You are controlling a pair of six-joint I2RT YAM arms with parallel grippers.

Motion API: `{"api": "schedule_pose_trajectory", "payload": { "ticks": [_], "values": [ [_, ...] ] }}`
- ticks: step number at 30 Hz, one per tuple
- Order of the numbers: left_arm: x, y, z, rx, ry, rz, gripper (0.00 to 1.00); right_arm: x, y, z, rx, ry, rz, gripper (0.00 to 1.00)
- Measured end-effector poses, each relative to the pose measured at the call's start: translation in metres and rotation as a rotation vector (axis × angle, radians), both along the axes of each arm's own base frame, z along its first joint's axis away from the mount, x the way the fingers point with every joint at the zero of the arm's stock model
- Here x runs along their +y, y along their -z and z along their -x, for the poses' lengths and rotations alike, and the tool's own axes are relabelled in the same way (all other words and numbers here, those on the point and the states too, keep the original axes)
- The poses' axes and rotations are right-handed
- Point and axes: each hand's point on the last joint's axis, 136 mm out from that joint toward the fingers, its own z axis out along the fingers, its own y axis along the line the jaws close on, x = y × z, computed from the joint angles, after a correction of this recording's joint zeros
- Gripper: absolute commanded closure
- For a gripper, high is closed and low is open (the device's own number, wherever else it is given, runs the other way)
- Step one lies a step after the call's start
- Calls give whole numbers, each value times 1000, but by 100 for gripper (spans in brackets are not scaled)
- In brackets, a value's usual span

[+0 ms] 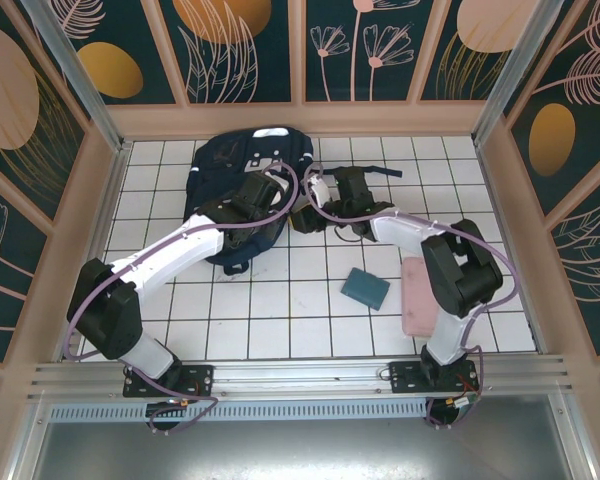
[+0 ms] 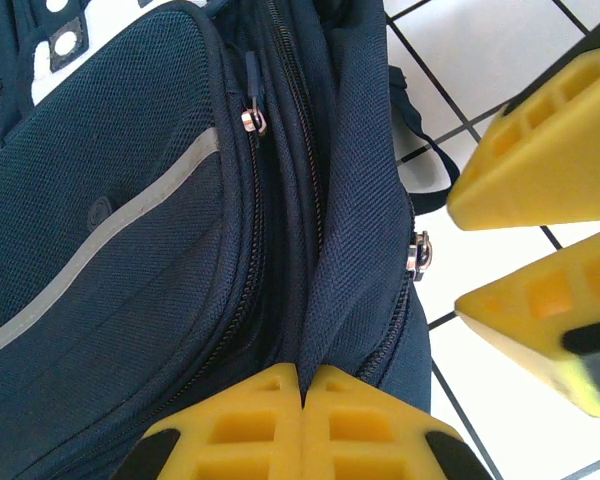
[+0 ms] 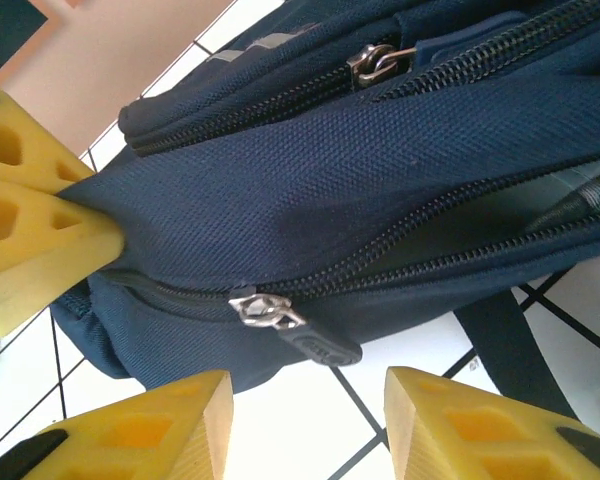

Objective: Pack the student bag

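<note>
One large dark navy student bag (image 1: 242, 165) is laid on the white tiled table (image 1: 280, 320), with its white-grey patches turned toward the far wall. A fold of its fabric beside a partly open zip is pinched by the left gripper (image 2: 302, 385), whose yellow fingers are pressed together on the cloth. Just beside the bag's right edge, the right gripper (image 3: 308, 385) is held with its two yellow fingers apart and nothing between them; bare tile is seen in the gap. A silver zipper pull (image 3: 270, 312) is seen on the bag's side seam, just above that gap. To the right of the bag and nearer the arm bases, well apart from it, a flat teal rectangle (image 1: 365, 288) is laid. A flat pink item (image 1: 418, 295) is placed just beyond it, farther from the bag.
</note>
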Motion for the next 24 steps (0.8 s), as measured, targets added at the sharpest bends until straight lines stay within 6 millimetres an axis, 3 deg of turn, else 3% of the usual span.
{"api": "schedule_pose_trajectory", "payload": {
  "ticks": [8,12,16,21,24],
  "values": [
    [0,0,0,5,-1,16,100,11,6,-8,9,-44,-6,56],
    [1,-2,1,2,-3,21,100,16,4,-10,4,-74,-12,80],
    [1,-2,1,2,-5,24,100,18,4,-9,4,-81,-9,98],
    [2,1,2,8,-8,23,100,13,11,-18,-21,-13,35,100],
    [2,6,4,19,-9,24,100,1,17,-26,-30,71,73,100]
  ]
}}
